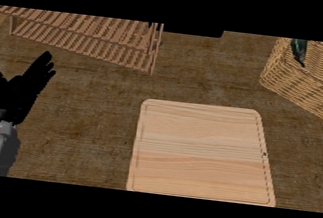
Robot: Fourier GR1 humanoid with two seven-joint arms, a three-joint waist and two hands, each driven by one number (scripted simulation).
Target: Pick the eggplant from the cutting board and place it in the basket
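Note:
A light wooden cutting board (pixel 204 151) lies on the counter at lower centre, with nothing on its top. The woven wicker basket (pixel 312 80) stands at the upper right, cut off by the view's edge. A small dark greenish thing (pixel 299 50) shows inside the basket by its left wall; I cannot tell whether it is the eggplant. My left hand (pixel 14 91) rests at the left edge, fingers straight and pointing up, holding nothing. My right hand does not show.
A slatted wooden crate or rack (pixel 84 34) lies at the upper left of the brown counter (pixel 88 123). A dark object (pixel 192 30) sits at the top edge, mostly cut off.

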